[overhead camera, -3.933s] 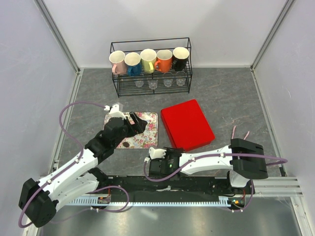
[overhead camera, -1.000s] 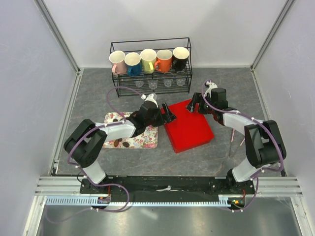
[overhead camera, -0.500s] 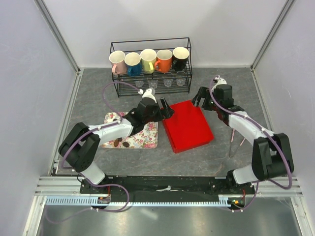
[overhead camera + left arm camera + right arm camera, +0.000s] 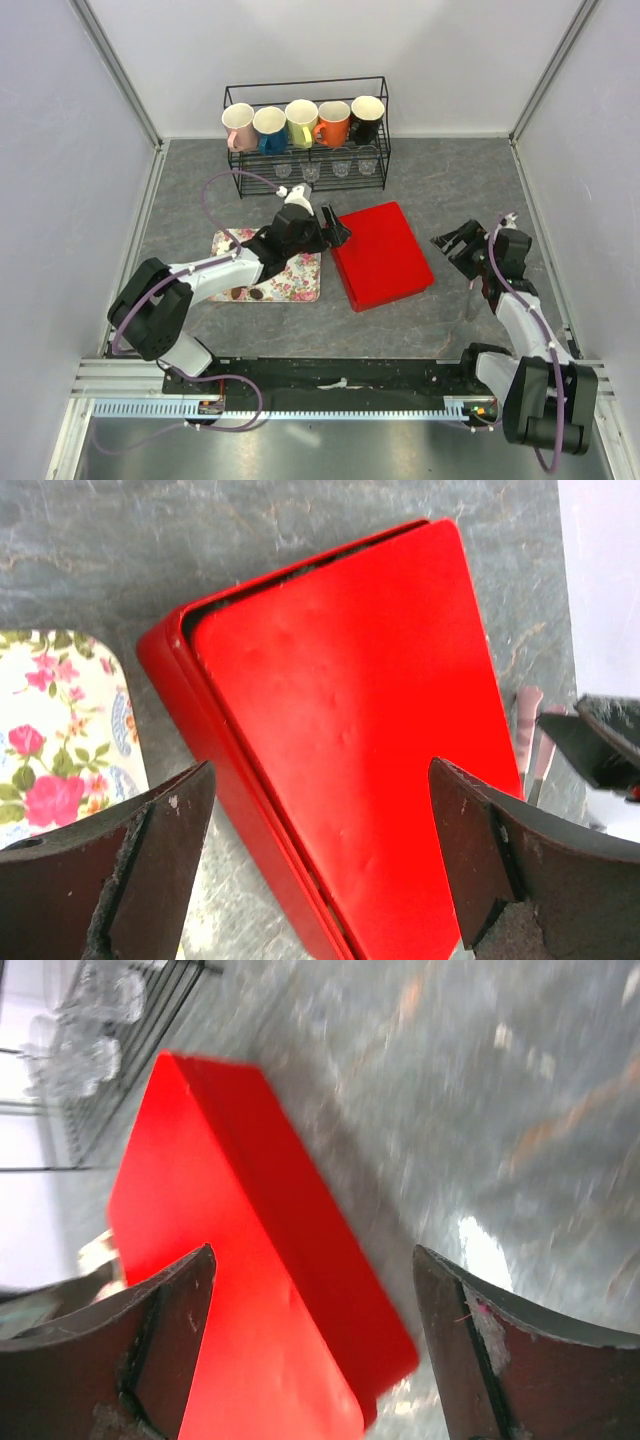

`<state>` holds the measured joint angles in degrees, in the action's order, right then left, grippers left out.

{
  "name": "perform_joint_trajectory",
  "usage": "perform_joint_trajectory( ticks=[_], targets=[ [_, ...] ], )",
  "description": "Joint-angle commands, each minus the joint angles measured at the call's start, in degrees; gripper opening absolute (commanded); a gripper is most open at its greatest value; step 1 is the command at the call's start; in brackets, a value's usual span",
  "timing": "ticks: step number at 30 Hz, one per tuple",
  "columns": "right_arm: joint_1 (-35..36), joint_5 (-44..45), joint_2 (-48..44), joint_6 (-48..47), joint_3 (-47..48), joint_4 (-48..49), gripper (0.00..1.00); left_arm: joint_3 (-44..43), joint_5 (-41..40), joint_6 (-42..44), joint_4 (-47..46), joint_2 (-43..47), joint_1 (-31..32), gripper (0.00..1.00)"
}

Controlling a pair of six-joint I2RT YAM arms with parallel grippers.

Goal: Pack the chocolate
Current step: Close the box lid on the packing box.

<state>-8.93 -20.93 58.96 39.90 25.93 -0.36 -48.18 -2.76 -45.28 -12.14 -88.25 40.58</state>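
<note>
A few dark brown pieces of chocolate point(image 4: 257, 295) lie on the flowered tray point(image 4: 300, 275), mostly hidden under my left arm. The red box point(image 4: 382, 255) sits closed beside the tray, its lid slightly askew in the left wrist view point(image 4: 340, 710). My left gripper point(image 4: 335, 228) hovers open over the box's far left corner, its jaws straddling the box's left edge point(image 4: 320, 850). My right gripper point(image 4: 455, 243) hangs open to the right of the box, apart from it; its blurred wrist view has the red box point(image 4: 250, 1280) ahead between the jaws point(image 4: 315, 1335).
A black wire rack point(image 4: 305, 150) at the back holds several coloured mugs over small glasses. Thin pink-tipped sticks point(image 4: 470, 290) lie on the grey table right of the box. White walls close in both sides.
My right gripper has drawn back from the box's far right corner, out to the right and nearer. The left gripper has come from over the tray to the box's far left corner.
</note>
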Motion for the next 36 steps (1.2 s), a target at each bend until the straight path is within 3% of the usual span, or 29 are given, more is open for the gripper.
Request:
perform_joint_trajectory(
  ticks=[1, 17, 36],
  targets=[
    [-3.2, -12.46, -6.65, 7.03, -5.88, 4.58, 0.86, 1.16, 1.53, 1.86, -0.96, 3.08, -0.06, 0.94],
    [-4.17, -18.53, -12.55, 6.24, -13.8, 2.38, 0.79, 4.59, 2.5, -1.92, -0.78, 6.07, 3.71, 0.95],
    [-4.26, -21.08, -11.32, 3.69, -15.21, 1.94, 0.47, 9.42, -2.24, -11.76, 1.68, 7.82, 15.13, 0.93]
  ],
)
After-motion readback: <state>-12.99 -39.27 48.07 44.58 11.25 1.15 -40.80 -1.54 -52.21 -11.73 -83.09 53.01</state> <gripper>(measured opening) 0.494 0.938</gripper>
